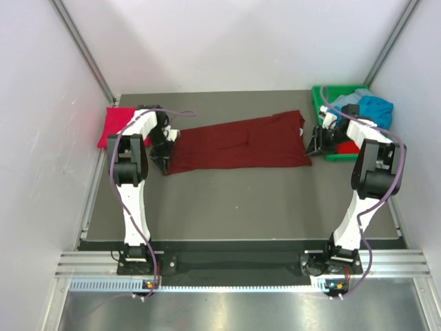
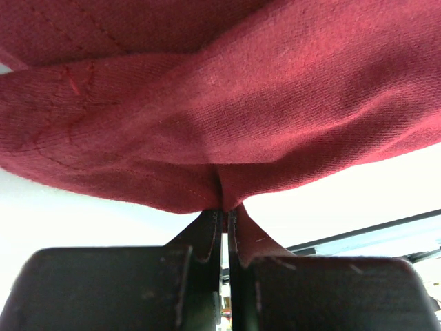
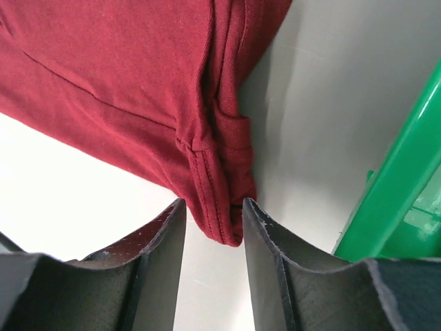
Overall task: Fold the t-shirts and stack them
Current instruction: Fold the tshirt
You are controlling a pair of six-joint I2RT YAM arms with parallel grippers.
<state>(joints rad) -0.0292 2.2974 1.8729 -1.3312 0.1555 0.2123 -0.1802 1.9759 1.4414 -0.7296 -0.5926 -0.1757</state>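
Table [image 1: 241, 200]: a dark grey top that carries everything, with pale walls on three sides.
Maroon t-shirt [image 1: 238, 145] [image 2: 241, 103] [image 3: 124, 83]: spread lengthwise across the far middle of the table between the two arms. It lies mostly flat, with a crease down its centre. Its left end reaches the left arm and its right end stops just short of the bin.
Green bin [image 1: 318, 96] [image 3: 393, 186]: stands at the far right corner, just beside the right end of the maroon shirt.
Crimson t-shirt [image 1: 114, 124]: a folded bundle at the far left edge, against the wall, just behind the left arm.
Teal-blue t-shirt [image 1: 375, 109]: bunched in the bin, spilling over its right rim.
Left gripper [image 1: 165, 148] [image 2: 225, 214]: at the maroon shirt's left end. Its jaws are pressed together on a pinch of the cloth, and the fabric rises from the fingertips and drapes across the wrist view.
Right gripper [image 1: 320, 141] [image 3: 213, 207]: at the shirt's right end, beside the bin. The jaws stand partly apart and straddle the stitched hem corner. The cloth sits between them, not clamped.
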